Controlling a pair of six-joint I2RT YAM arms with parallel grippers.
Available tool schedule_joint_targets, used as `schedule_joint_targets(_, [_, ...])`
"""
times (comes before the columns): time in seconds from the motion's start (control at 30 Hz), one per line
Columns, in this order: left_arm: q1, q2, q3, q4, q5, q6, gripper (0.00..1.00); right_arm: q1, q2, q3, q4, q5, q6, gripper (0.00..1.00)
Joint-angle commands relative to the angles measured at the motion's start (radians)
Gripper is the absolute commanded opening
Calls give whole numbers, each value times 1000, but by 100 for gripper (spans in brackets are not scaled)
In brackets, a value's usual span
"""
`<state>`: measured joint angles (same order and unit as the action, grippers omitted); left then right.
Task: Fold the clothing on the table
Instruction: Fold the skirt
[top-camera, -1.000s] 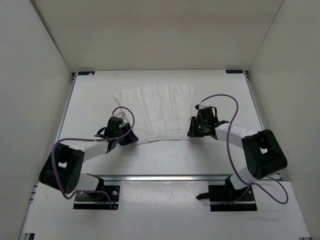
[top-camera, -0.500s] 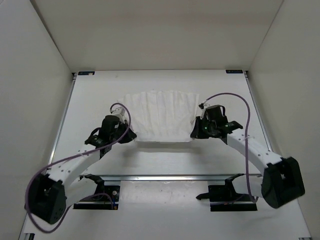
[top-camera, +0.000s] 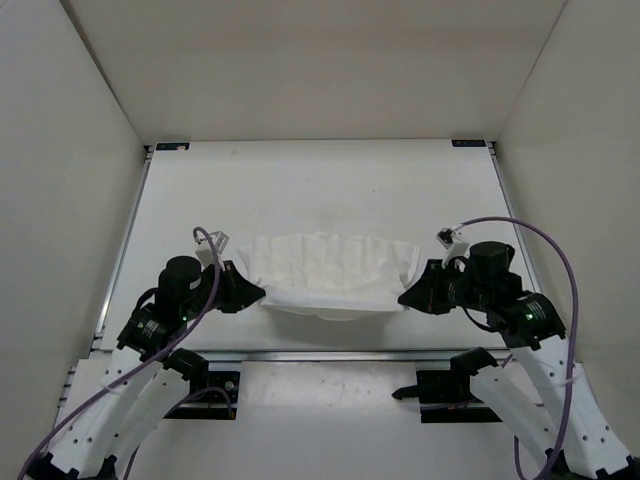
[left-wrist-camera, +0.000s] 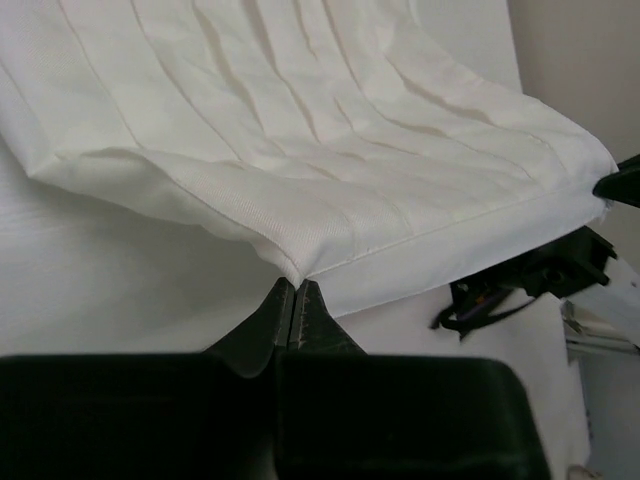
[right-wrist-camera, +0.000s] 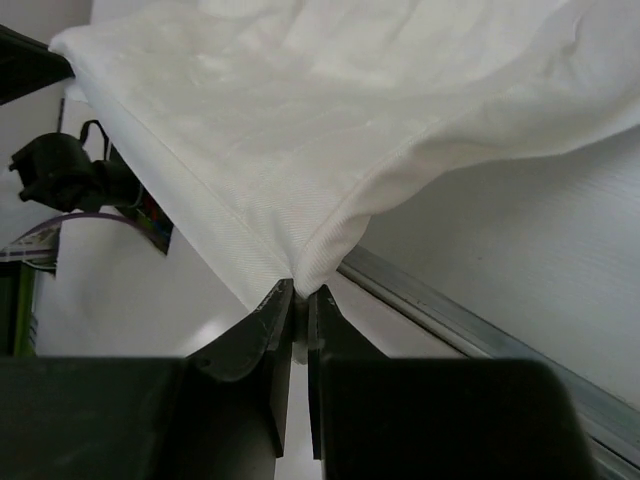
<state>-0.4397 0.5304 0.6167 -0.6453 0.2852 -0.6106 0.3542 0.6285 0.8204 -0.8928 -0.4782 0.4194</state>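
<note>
Left arm (top-camera: 150, 325): jaws clamped together on the near-left hem corner of the clothing (top-camera: 330, 268), which hangs over the near middle of the desk (top-camera: 300, 185), its near edge stretched nearly straight between the two grips. Right arm (top-camera: 520, 315): jaws clamped on the near-right hem corner, thin fabric pinched right at the tips. Risk: either corner slips out since the bite is shallow, or uneven arm travel drags the middle and the fold lands skewed or bunched; no brand, label or readable writing anywhere.
</note>
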Motion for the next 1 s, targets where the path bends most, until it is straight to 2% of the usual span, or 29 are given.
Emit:
schedule_joint_targets(0.0, [60,-49,74,-143,-51,11,0,-60,-56,83,-169,24,-34,0])
schedule_joint_targets(0.13, [125,19,78,-82,2,43,0,-191,3,83,-149,-81,-119,0])
schedule_joint_targets(0.2, [113,61,57,-22,6,17,0,-199,33,45,-86,-137,-111,0])
schedule_joint_targets(0.27, [101,88,40,41,-26,-3,0,-181,80,5,4,-120,-79,0])
schedule_joint_targets(0.37, [145,184,23,146,-8,5,0,-210,141,-35,131,-126,-54,0])
schedule_joint_targets(0.4, [172,222,20,171,15,2,0,-222,173,-44,159,-172,-54,0])
schedule_joint_targets(0.53, [232,356,14,344,8,-44,0,-349,267,-127,482,-327,54,0])
schedule_joint_targets(0.6, [251,425,23,418,-4,-66,0,-353,348,-167,703,-329,158,0])
schedule_joint_targets(0.73, [276,659,93,576,9,-118,0,-353,554,-171,937,-237,258,0])
schedule_joint_targets(0.8, [289,794,193,634,38,-124,8,-375,681,-129,1104,-217,314,0])
schedule_joint_targets(0.87, [308,966,263,717,66,-170,24,-388,818,-34,1170,-208,325,3])
schedule_joint_targets(0.93, [349,1084,313,910,165,-245,42,-402,1004,118,1228,-236,328,29])
schedule_joint_targets(0.97, [372,1146,333,1025,230,-317,51,-408,1064,150,1282,-253,363,30])
